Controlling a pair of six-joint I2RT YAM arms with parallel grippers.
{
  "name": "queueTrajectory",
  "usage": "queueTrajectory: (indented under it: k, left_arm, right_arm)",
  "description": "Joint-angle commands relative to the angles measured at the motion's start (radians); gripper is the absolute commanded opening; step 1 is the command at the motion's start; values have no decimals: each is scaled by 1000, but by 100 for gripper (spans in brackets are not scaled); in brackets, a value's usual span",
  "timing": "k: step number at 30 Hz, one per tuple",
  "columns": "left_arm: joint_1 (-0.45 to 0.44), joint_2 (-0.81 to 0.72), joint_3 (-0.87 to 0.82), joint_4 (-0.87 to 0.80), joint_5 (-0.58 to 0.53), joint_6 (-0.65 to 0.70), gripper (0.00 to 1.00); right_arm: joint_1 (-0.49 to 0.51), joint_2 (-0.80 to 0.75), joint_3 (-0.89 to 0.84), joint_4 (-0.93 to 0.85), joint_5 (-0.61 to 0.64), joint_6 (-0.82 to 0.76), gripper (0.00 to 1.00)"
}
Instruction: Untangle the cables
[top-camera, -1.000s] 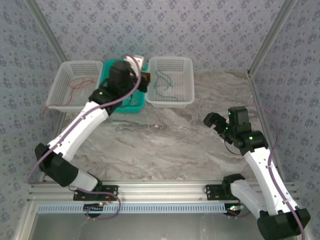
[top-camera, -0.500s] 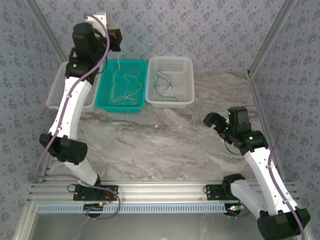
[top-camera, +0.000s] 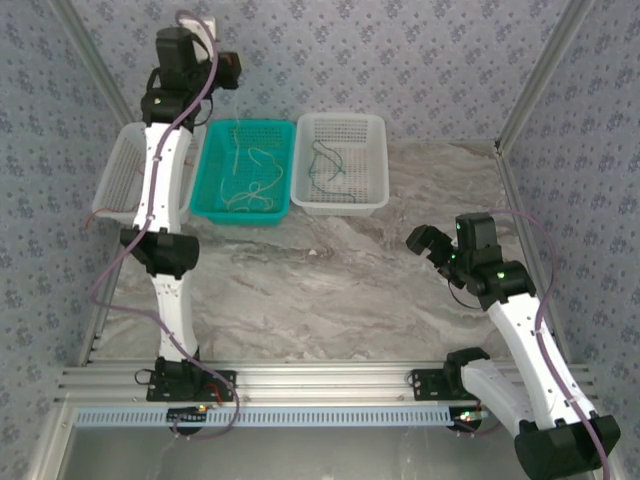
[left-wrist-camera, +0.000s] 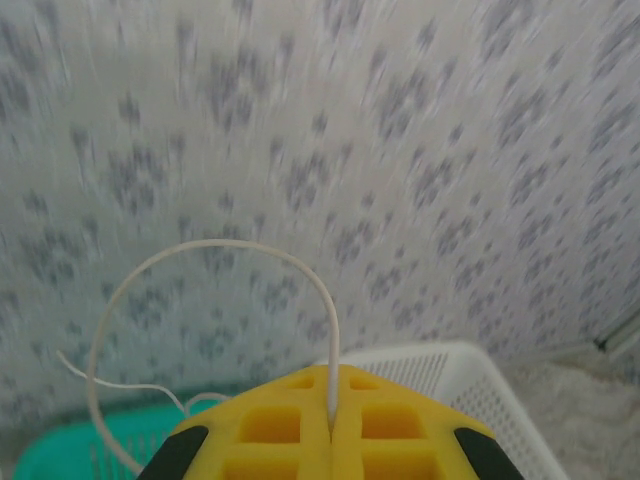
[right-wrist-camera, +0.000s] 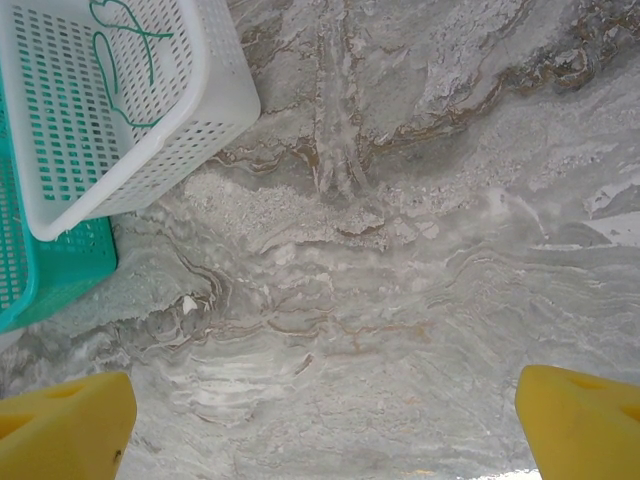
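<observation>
My left gripper (top-camera: 226, 70) is raised high near the back wall, above the gap between the left white basket (top-camera: 118, 185) and the teal basket (top-camera: 215, 180). In the left wrist view its yellow fingers (left-wrist-camera: 270, 420) are shut on a whitish cable (left-wrist-camera: 325, 300). That cable loops up and trails down to the teal basket, where more of the whitish cable (top-camera: 250, 185) lies coiled. A dark green cable (top-camera: 325, 170) (right-wrist-camera: 125, 40) lies in the right white basket (top-camera: 375, 160). My right gripper (top-camera: 430, 245) (right-wrist-camera: 320, 430) hangs open over bare marble at the right.
The three baskets stand in a row at the back of the marble table (top-camera: 330, 290). My left arm (top-camera: 165, 200) stretches up across the left white basket and hides part of it. Patterned walls close in the back and both sides.
The left arm has swung from low over the teal basket up and to the left, lifting the whitish cable with it. The right arm has not moved.
</observation>
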Motion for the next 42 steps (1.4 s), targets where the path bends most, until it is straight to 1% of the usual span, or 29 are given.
queueTrajectory:
  k: [1,4,6,11,12,14,16,17,19,21,23,25,27,29,31,34,38,40,42]
  left_arm:
    - [-1,19,-61,-84,-12,-34,0]
    - [0,42,-128,-148,-84,-72,0]
    - [-1,47,-193,-159,-88,-88,0]
    - [-1,17,-409,-83,-109,-114,0]
    - [0,19,-429,-79,-111,-115,5]
    - [0,26,-440,-88,-111,-113,21]
    - [0,15,-460,-80,-108,-107,43]
    - [1,3,-469,-71,-108,-105,49]
    - [0,-34,-489,-56,-108,-99,57]
    - [0,-73,-503,-46,-106,-94,60]
    - [0,-126,-527,-34,-94,-94,62]
    - [-4,-205,-591,-5,-77,-95,62]
    - [-8,-303,-681,67,-71,-104,62]
    - [-12,-421,-798,124,-69,-119,62]
    - [-24,-557,-952,203,-74,-127,62]
    - [-47,-742,-1157,286,-90,-137,58]
    - [-101,-949,-1398,314,-149,-132,58]
    - [-129,-1056,-1538,341,-190,-132,59]
    - [-149,-1148,-1657,365,-230,-131,64]
  right_arm:
    - [-6,1,2,-7,-13,12,100]
    - [-5,2,6,-9,-14,14,100]
    - [-5,3,6,-8,-14,16,100]
    - [-4,6,12,-12,-20,16,100]
    - [-4,6,12,-15,-19,16,100]
    - [-3,7,14,-16,-20,17,100]
    - [-3,6,16,-15,-20,16,100]
    - [-4,7,16,-16,-18,16,100]
    - [-3,8,16,-18,-13,13,100]
    - [-4,9,17,-23,-1,6,100]
    - [-5,11,23,-31,18,-6,100]
    - [-5,6,28,-34,50,-32,100]
    - [-7,1,32,-29,89,-61,100]
    - [-8,0,31,-8,129,-103,100]
    - [-8,-2,13,39,182,-155,99]
    - [-11,3,-39,145,252,-259,96]
    - [-16,50,-111,309,369,-389,95]
    - [-20,98,-149,393,466,-450,96]
    - [-27,148,-198,502,529,-529,98]
